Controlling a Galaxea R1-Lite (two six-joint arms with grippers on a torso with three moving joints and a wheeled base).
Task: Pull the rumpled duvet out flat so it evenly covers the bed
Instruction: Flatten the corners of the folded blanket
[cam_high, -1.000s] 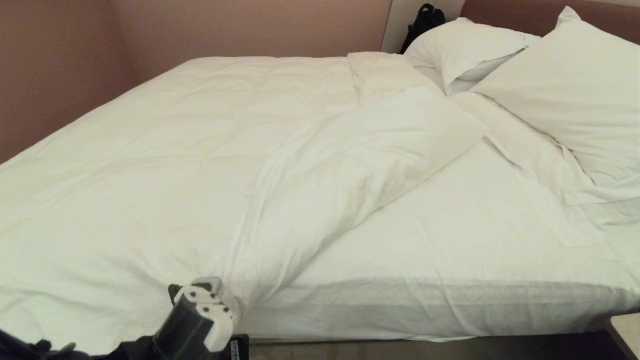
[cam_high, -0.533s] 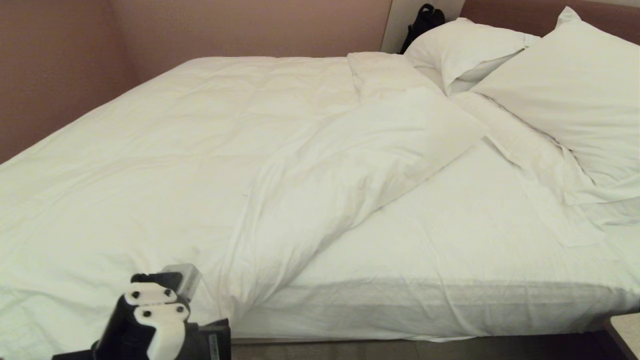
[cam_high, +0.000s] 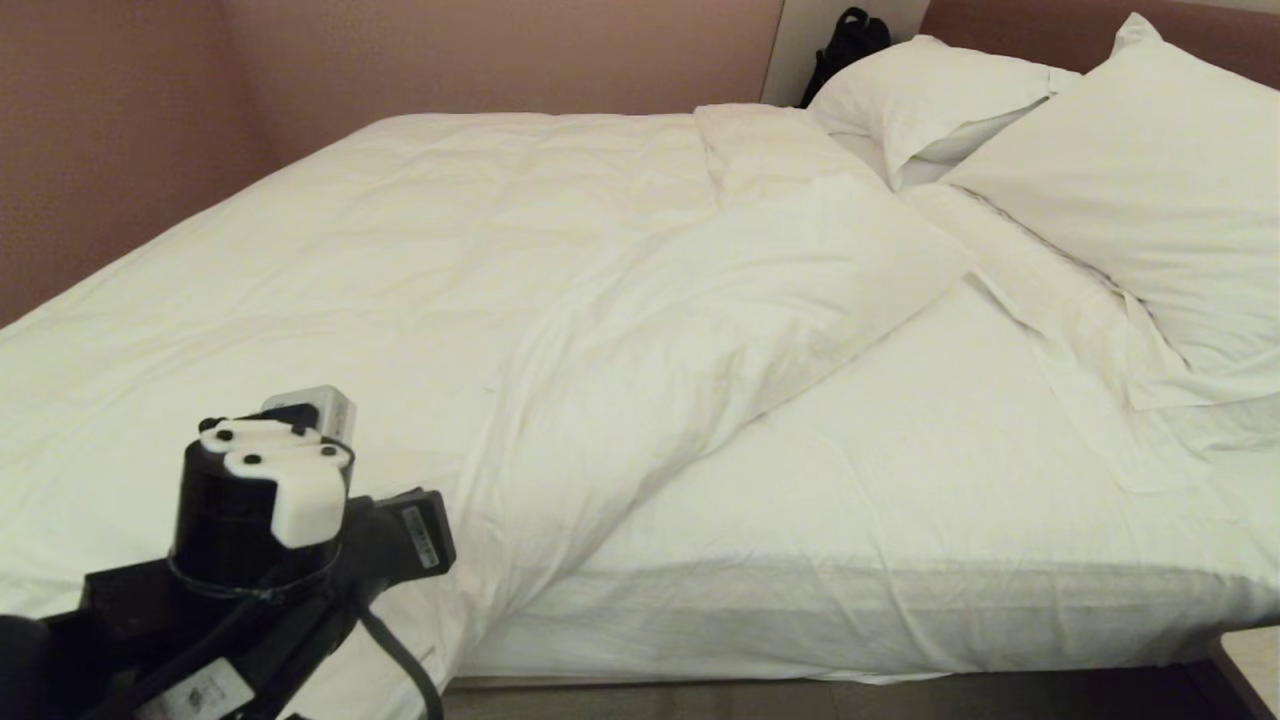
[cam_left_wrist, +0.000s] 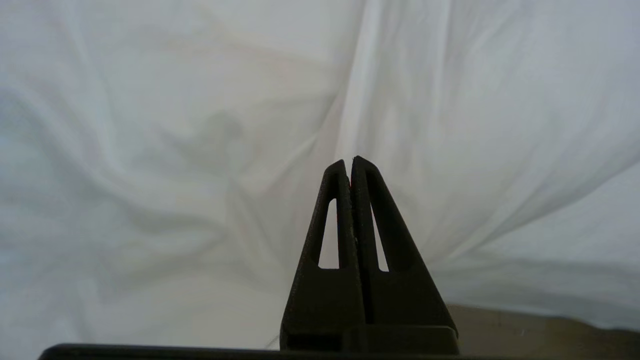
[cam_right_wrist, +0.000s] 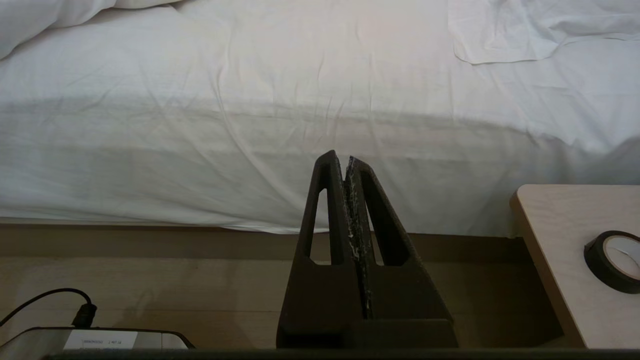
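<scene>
Duvet (cam_high: 420, 290) edge diagonal across bed (cam_high: 900, 480)

Two plump white pillows (cam_high: 1050, 150) against the headboard end, one leaning on the other. Thin white sheet (cam_high: 900, 450) bare beneath them, wrinkled down the mattress side. Black bag (cam_high: 848, 40) in the corner behind the far pillow. Pinkish-brown wall (cam_high: 450, 50) beyond. Light wooden side table (cam_right_wrist: 560, 250) by the floor, with a black roll of tape (cam_right_wrist: 614, 260) on it. Black cable (cam_right_wrist: 45, 302) on the wooden floor (cam_right_wrist: 175, 280).
</scene>
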